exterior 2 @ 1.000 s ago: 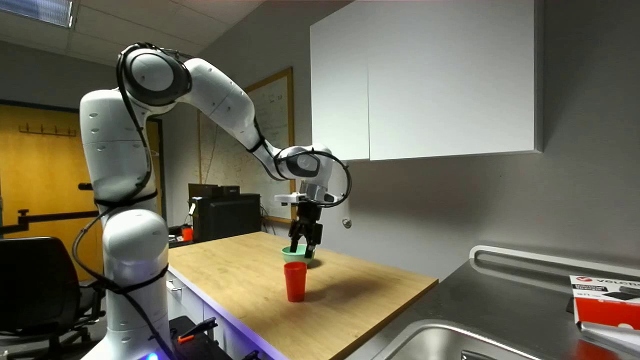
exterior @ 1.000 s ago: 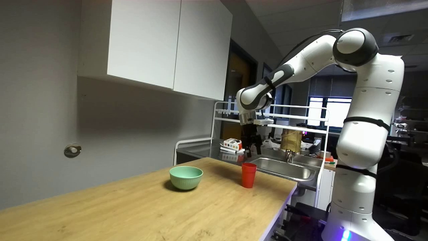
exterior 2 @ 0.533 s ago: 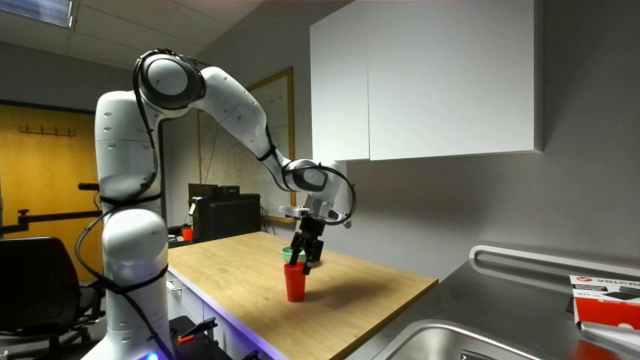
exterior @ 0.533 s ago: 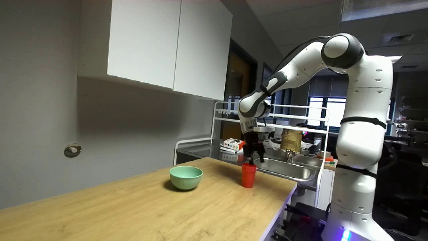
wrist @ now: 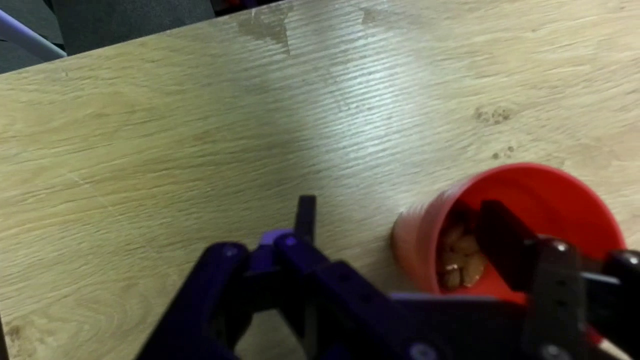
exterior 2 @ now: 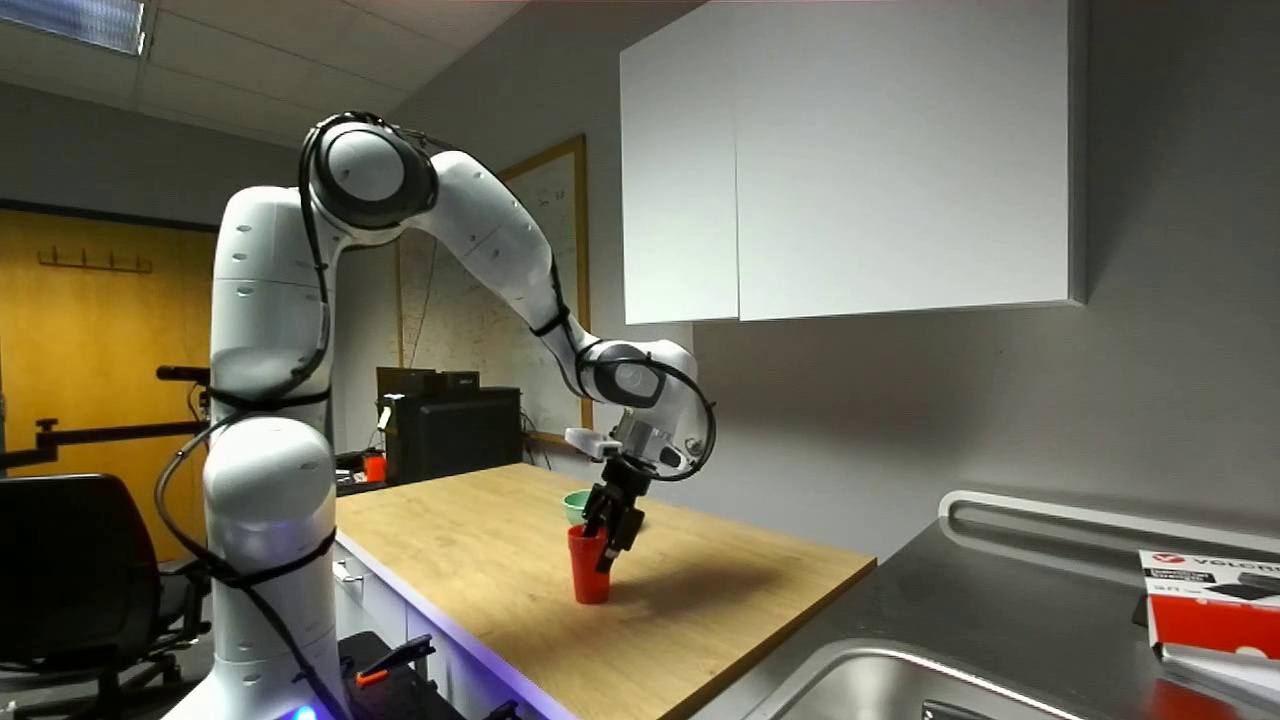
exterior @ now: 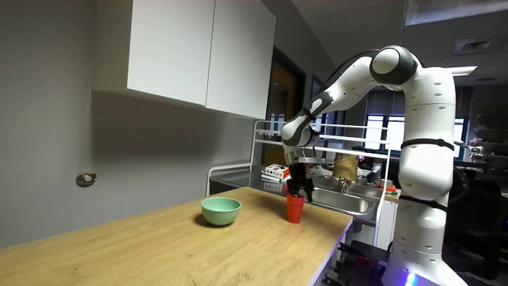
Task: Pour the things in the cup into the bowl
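Two dark fingers (wrist: 502, 245) of the gripper (wrist: 399, 202) stand wide apart, one set inside the red cup (exterior: 294, 210) and the other outside it, though whether either touches the cup we cannot tell. Low in the cup, which stands upright on the wooden table (exterior: 178, 246), we see small brown pieces (wrist: 462, 260), and apart from it on the same tabletop we find the light-green bowl (exterior: 221, 213). Beyond the table's edge we make out the steel sink (exterior: 345, 202) and a red-and-white box (exterior: 275, 171)
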### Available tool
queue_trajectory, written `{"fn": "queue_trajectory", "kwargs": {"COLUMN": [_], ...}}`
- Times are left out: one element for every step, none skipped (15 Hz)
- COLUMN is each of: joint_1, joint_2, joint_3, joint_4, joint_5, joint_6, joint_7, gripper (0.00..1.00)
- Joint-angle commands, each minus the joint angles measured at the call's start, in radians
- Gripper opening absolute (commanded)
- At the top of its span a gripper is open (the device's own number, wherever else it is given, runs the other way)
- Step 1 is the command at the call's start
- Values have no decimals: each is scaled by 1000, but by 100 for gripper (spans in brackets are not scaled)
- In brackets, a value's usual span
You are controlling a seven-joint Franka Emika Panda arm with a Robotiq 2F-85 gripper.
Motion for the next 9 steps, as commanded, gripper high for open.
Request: {"fn": "queue_trajectory", "kwargs": {"joint_1": [0, 1, 2, 3, 3, 3, 4, 4, 5], "joint_2": [25, 27, 29, 31, 32, 33, 32, 32, 33], "joint_3": [5, 6, 7, 8, 8, 9, 10, 11, 12], "joint_4": [35, 39, 43, 46, 49, 52, 56, 59, 63], "joint_5": [32, 32, 33, 33, 33, 34, 34, 34, 34], "joint_6": [-5, -6, -7, -6, -7, -7, -8, -7, -6], "joint_7": [-15, -13, -12, -10, -9, -8, -6, -4, 4], "gripper": [52, 45, 36, 30, 23, 14, 7, 1, 0]}}
